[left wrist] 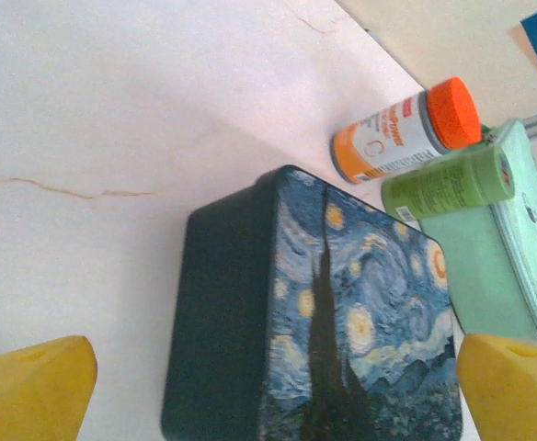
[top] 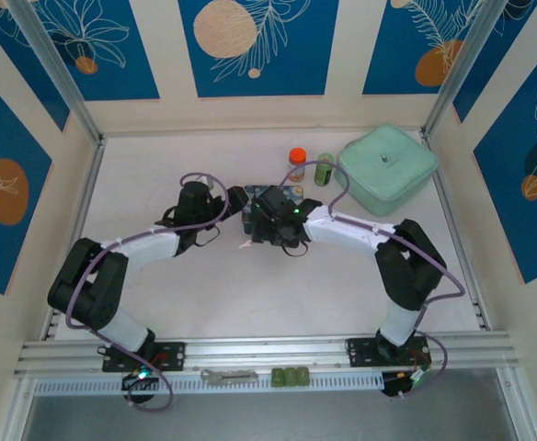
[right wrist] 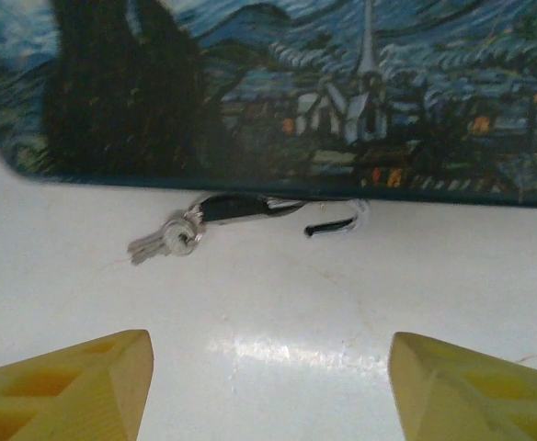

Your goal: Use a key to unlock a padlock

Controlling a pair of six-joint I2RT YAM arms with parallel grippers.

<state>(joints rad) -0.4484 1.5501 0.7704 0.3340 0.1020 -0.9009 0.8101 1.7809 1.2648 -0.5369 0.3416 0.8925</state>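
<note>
**A:** From above, spot the padlock?
**B:** Too small to tell; see both arms meeting mid-worktop (top: 250,303).
**A:** From the left wrist?
**B:** Left jaws spread to the full, holding nothing, either side of the blue box (left wrist: 342,312); orange-capped bottle (left wrist: 405,133) and green bottle (left wrist: 448,184) beyond.
**A:** From the right wrist?
**B:** Padlock (right wrist: 236,209) against the box's near edge on the worktop, key (right wrist: 163,242) just beside. Right jaws parted, empty, near both.

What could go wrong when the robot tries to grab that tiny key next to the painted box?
1. The key lies flat on the table, close by the painted box; the wide yellow right fingers might slide off it or shove it underneath.
2. The padlock seems tucked against the box edge, so it may be hard to grip.
</note>
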